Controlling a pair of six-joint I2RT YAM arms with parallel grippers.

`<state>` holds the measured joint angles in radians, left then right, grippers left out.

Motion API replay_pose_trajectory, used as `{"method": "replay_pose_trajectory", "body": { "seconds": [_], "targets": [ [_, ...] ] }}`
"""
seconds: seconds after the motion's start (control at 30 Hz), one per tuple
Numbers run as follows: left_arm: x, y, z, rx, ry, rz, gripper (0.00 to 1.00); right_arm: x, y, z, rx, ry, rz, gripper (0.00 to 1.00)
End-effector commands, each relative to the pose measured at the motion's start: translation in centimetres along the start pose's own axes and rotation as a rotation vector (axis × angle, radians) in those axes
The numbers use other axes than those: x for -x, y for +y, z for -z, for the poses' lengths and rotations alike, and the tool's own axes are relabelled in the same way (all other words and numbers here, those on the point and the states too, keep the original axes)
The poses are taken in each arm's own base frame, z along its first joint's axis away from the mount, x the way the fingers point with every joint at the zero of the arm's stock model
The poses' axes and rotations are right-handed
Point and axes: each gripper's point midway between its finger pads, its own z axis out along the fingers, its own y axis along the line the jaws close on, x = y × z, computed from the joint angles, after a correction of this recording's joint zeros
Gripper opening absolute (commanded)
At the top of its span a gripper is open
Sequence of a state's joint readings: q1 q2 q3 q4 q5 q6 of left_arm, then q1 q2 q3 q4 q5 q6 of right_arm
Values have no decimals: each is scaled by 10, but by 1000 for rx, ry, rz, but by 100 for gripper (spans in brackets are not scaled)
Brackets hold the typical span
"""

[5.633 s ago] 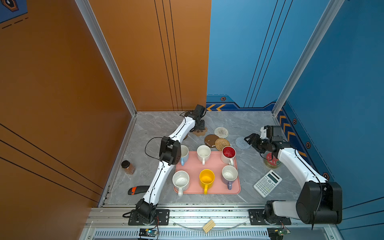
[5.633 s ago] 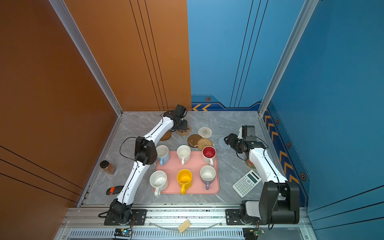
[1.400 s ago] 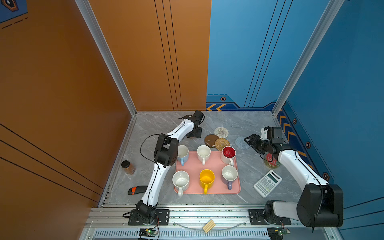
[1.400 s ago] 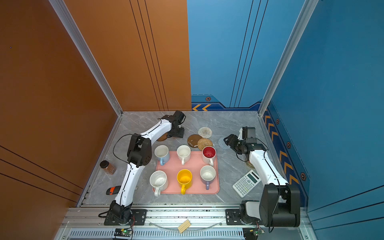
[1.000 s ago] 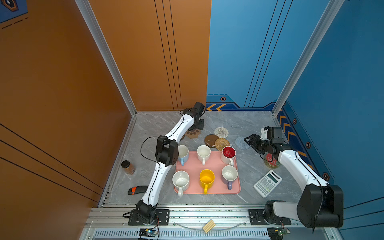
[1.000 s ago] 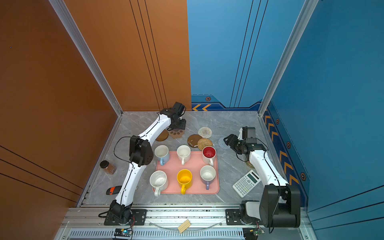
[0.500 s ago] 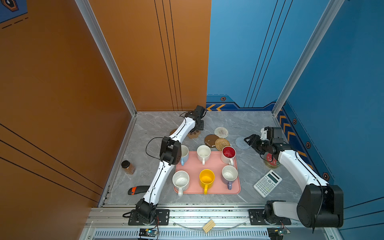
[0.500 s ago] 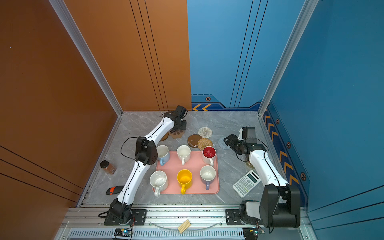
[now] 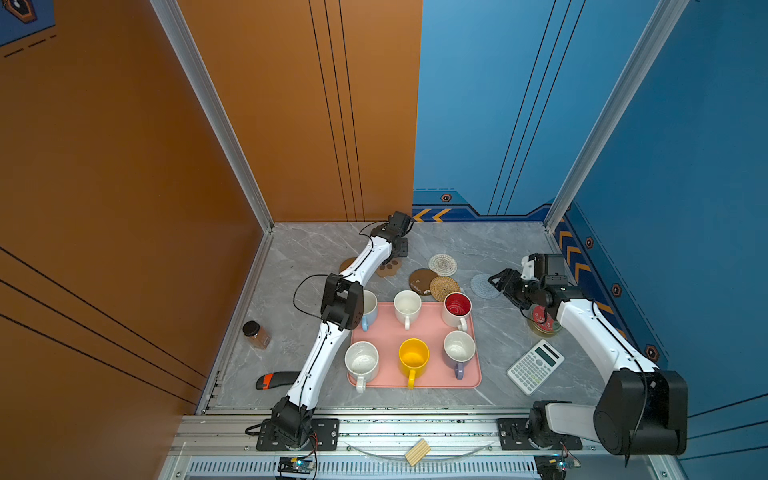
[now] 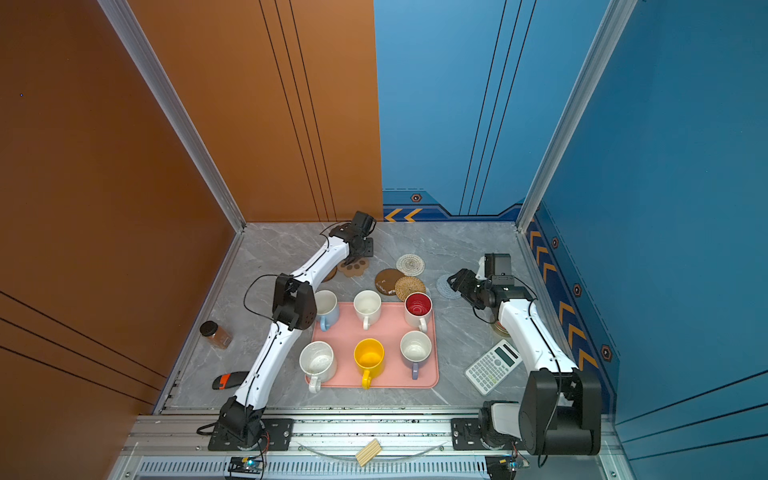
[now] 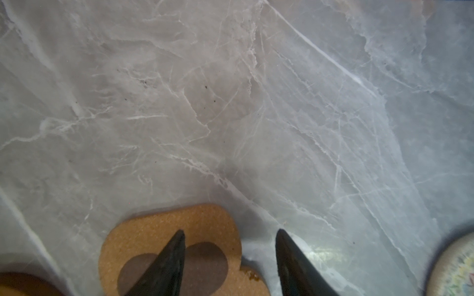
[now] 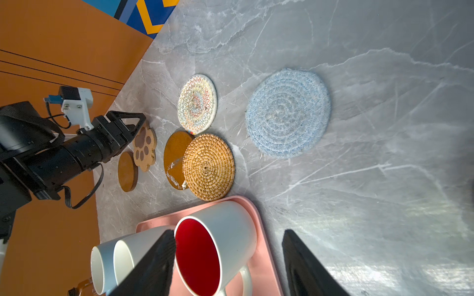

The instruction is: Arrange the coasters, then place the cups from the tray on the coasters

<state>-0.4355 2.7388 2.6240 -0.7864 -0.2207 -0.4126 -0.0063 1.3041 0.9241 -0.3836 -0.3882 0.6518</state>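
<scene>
The pink tray point(image 9: 434, 374) holds all six cups point(image 9: 413, 357), so we judge that no cup is placed yet. The left gripper point(image 11: 228, 232) is open, one finger above the paw coaster point(image 11: 166, 230), gripping nothing. The right gripper point(image 12: 228, 232) hovers open just beside the blue-grey coaster point(image 9: 482, 285). Behind the tray, the rattan coaster point(image 9: 444, 287) overlaps a brown disc point(image 9: 419, 278), so for us the arranging is not finished.

Cups point(image 9: 413, 358) stand on tray point(image 9: 432, 332); coasters point(image 9: 442, 264) behind, two apparently overlapping.
</scene>
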Motion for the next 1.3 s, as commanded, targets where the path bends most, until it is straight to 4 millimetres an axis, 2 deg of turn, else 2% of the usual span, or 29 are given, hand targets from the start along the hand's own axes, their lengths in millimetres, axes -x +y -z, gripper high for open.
{"method": "replay_pose_trajectory", "body": {
  "seconds": [0.0, 0.4, 0.67, 1.07, 1.27],
  "targets": [
    [-6, 11, -11, 26, 14, 15, 56, 5, 6, 11, -3, -19, 24, 65],
    [-43, 20, -9, 52, 147, -36, 50, 3, 11, 11, 4, -19, 20, 65],
    [-66, 23, 3, 70, 213, -128, 47, 1, 14, 16, 12, -27, 26, 65],
    [-92, 35, 15, 94, 280, -197, 42, -3, 12, 23, 17, -41, 29, 65],
    [-95, 39, 27, 93, 291, -211, 41, -4, 14, 23, 22, -40, 27, 65]
  ]
}}
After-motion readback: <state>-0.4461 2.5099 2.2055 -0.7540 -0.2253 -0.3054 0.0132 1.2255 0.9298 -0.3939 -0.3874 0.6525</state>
